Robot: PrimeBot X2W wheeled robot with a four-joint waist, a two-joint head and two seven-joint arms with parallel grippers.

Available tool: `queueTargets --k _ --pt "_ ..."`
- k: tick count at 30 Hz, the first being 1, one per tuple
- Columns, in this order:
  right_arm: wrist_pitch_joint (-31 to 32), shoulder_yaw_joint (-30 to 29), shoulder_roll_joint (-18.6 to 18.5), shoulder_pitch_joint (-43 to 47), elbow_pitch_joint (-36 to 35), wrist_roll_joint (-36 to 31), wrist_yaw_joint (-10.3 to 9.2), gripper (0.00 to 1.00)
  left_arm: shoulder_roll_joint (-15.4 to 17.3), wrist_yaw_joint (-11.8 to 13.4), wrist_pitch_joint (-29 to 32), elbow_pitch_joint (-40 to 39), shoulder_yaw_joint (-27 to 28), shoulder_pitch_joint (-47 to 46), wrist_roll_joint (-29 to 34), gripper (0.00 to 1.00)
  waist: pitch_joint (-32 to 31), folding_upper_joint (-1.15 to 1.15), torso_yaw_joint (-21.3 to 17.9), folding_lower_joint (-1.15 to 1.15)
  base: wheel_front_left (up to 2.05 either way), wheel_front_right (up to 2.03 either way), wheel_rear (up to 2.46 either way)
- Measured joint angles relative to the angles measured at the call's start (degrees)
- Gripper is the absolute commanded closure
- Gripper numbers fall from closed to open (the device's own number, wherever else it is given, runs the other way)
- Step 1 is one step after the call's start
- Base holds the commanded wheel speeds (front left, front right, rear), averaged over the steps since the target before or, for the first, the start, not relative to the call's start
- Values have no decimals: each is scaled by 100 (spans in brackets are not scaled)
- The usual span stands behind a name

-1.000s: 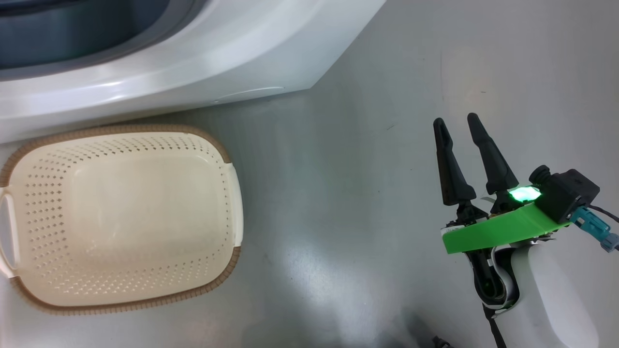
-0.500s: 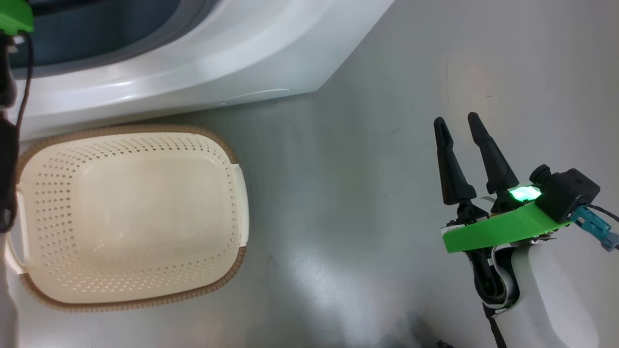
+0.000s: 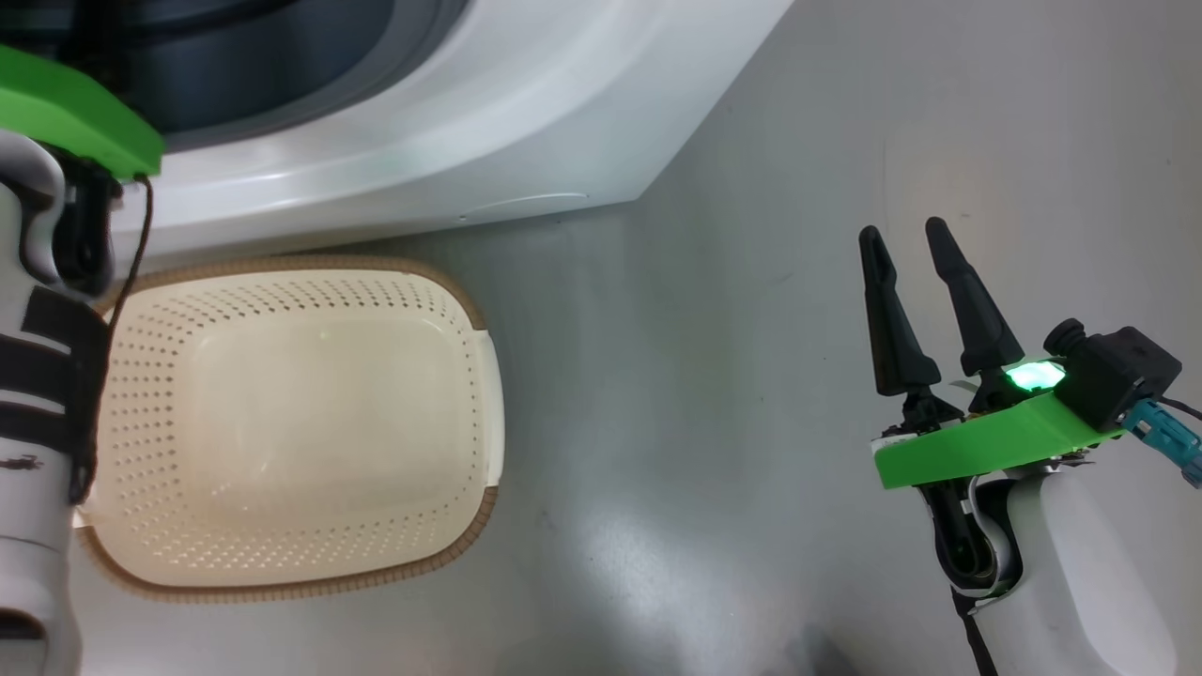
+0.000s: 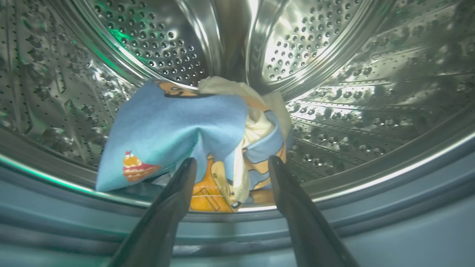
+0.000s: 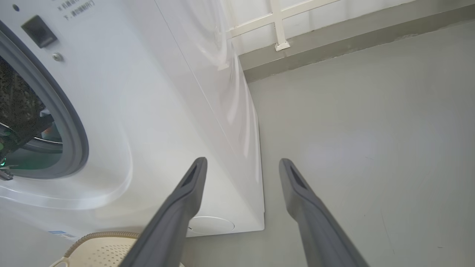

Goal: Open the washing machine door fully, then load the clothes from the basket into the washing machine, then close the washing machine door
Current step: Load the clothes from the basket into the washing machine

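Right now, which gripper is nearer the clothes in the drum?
Left. The left gripper is at the drum opening, open, pointing at the clothes. The right gripper hangs open over the floor, beyond the washing machine's front corner.

The right forearm (image 3: 1080,563) and left forearm (image 3: 33,526) are smooth white shells, each capped by a flat bright-green plate (image 3: 977,441). The left one also carries black straps (image 3: 52,376) and a thin dark cable (image 3: 143,230). The right gripper (image 3: 902,228) and left gripper (image 4: 232,160) each have two long, tapering dark-grey fingers, and by the right plate sit a glowing green light (image 3: 1033,376), a boxy black camera (image 3: 1113,371) and a teal plug (image 3: 1164,437).
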Motion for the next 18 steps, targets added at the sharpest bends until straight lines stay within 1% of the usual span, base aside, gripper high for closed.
queueTargets --k 4,11,18 --pt "0 -21 -44 15 1 0 0 0 -44 -5 0 74 -79 58 -15 0 -86 0 53 0 0 0 0" --pt "0 -54 -99 126 29 -2 0 0 -168 -5 2 5 -132 594 -65 0 -274 0 167 0 0 0 0" --pt "0 -68 -230 268 77 -2 0 0 -264 -5 4 -470 194 1311 27 0 -573 0 289 0 0 0 0"
